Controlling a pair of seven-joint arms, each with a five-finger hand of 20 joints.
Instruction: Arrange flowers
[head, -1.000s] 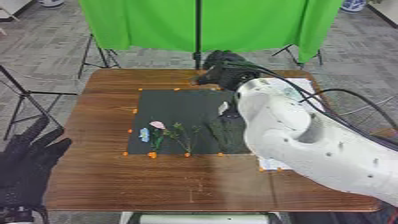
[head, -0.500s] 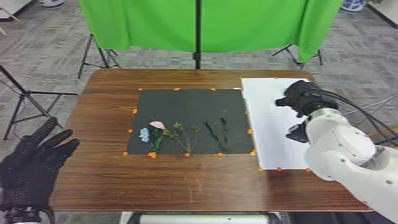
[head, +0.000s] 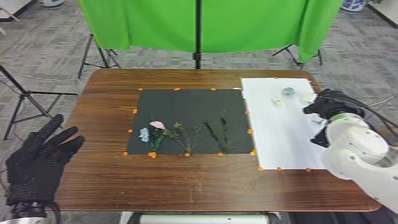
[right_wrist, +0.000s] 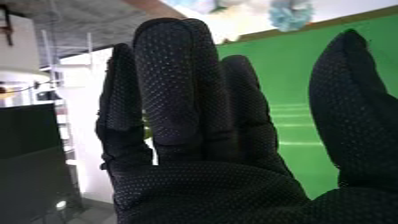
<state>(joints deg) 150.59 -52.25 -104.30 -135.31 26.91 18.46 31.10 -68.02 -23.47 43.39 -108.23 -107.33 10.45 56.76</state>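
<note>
My right hand is over the right edge of the white sheet, beside small pale flowers near the sheet's far end. In the right wrist view the right hand has straight fingers and holds nothing, with pale and blue blossoms beyond it. On the dark mat lie a pink flower, a blue flower and several green stems. My left hand is off the table's left side, fingers straight and spread.
The dark mat adjoins the white sheet on the brown table. Small orange markers line their edges. A green cloth hangs behind the table, with black stands beside it.
The right hand has moved from beyond the mat's far edge to the white sheet's right side, uncovering the pale flowers. The left hand has shifted slightly.
</note>
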